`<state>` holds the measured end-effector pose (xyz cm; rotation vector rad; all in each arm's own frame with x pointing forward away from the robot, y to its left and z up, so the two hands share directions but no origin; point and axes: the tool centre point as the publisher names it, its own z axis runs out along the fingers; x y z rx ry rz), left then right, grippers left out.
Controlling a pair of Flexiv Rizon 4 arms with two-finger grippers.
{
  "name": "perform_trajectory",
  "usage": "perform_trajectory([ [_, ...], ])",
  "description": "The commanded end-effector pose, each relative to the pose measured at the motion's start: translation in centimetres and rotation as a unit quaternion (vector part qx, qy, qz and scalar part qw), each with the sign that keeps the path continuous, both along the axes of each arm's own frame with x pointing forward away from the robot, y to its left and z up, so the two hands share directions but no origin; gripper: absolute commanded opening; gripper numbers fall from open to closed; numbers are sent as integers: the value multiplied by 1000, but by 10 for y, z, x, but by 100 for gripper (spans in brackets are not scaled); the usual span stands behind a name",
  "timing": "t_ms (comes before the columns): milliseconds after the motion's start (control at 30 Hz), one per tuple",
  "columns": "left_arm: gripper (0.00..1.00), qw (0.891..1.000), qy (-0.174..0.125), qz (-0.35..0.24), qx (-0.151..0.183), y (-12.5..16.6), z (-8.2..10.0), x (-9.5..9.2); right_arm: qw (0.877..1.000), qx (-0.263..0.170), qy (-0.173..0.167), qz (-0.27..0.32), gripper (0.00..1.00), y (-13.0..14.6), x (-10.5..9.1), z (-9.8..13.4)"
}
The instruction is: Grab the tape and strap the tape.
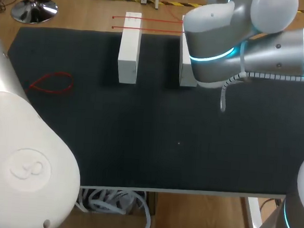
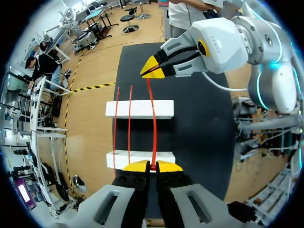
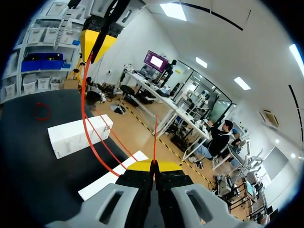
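Overhead, our right arm fills the frame's upper right, covering one of two white blocks; two red strands cross them; a red loop lies at left. Only the wrist views show the grippers: from the left wrist, our left gripper pinches the red tape and our right gripper pinches its far end; from the right wrist, that tape arcs between both.

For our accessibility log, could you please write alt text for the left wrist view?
The left claw and the right claw both grip a red tape running between them over two white blocks on a black table.
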<state>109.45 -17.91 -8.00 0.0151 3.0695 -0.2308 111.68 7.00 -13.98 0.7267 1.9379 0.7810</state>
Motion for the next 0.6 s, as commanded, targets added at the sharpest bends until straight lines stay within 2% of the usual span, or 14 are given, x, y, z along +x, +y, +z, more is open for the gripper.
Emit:
perform_trajectory([
  [33, 0, 1000, 1, 1, 2, 0, 1, 0, 1000, -1, 3, 0, 0, 0, 0, 2],
  [267, 0, 1000, 1, 1, 2, 0, 1, 0, 1000, -1, 3, 0, 0, 0, 0, 2],
  [300, 0, 1000, 1, 1, 2, 0, 1, 0, 1000, -18, 9, -6, 0, 1, 0, 1],
  [333, 0, 1000, 1, 1, 2, 0, 1, 0, 1000, -15, 13, -12, 0, 2, 0, 1],
  [367, 0, 1000, 1, 1, 2, 0, 1, 0, 999, -27, 6, -20, 0, 3, 1, 1],
  [467, 0, 1000, 1, 1, 2, 0, 1, 0, 998, -42, 34, -43, 0, 4, 1, 0],
  [600, 0, 1000, 1, 1, 2, 0, 1, 0, 995, -24, 53, -79, 0, 4, 0, -2],
])
